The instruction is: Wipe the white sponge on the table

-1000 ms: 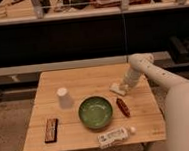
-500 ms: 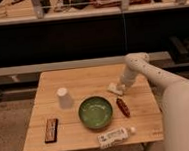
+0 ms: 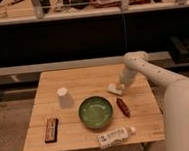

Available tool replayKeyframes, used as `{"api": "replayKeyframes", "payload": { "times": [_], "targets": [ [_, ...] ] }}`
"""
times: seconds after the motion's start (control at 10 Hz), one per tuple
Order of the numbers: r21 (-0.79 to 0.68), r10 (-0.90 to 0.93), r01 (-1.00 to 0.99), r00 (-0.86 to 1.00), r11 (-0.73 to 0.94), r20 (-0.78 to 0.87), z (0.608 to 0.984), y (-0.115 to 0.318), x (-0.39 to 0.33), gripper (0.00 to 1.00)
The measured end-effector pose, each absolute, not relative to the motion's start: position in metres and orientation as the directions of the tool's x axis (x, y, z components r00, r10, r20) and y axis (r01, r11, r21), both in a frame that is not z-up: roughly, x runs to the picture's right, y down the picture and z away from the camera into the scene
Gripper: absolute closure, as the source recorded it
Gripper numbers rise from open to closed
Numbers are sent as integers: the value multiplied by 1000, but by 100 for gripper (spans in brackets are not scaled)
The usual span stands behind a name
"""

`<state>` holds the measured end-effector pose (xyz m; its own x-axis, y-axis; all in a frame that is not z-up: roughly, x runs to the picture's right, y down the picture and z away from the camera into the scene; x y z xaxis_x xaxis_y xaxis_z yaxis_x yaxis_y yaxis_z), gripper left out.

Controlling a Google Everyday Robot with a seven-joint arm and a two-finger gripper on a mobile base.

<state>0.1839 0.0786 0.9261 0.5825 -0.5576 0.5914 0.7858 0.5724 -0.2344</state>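
The white sponge (image 3: 114,88) lies flat on the light wooden table (image 3: 91,79), right of centre. My gripper (image 3: 121,89) comes down from the white arm on the right and grips the sponge by its right end, holding it. The gripper covers part of the sponge.
A green bowl (image 3: 96,111) sits in the middle front. A white upturned cup (image 3: 64,98) stands to its left. A red-brown object (image 3: 123,107) lies right of the bowl. A white labelled bottle (image 3: 115,136) lies at the front edge. A dark bar (image 3: 51,130) lies front left.
The gripper and sponge have slid left across the table, away from the right edge, towards the centre.
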Motion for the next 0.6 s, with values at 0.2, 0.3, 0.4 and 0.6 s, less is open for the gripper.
{"api": "replayKeyframes", "payload": {
  "times": [0.2, 0.3, 0.4, 0.6],
  "targets": [
    [-231, -551, 769, 602, 596, 578, 924, 77, 191, 93],
    [-232, -542, 752, 619, 617, 568, 918, 70, 201, 99],
    [-234, -525, 729, 642, 643, 558, 908, 61, 217, 100],
    [-233, -492, 684, 681, 691, 542, 890, 48, 260, 100]
  ]
}}
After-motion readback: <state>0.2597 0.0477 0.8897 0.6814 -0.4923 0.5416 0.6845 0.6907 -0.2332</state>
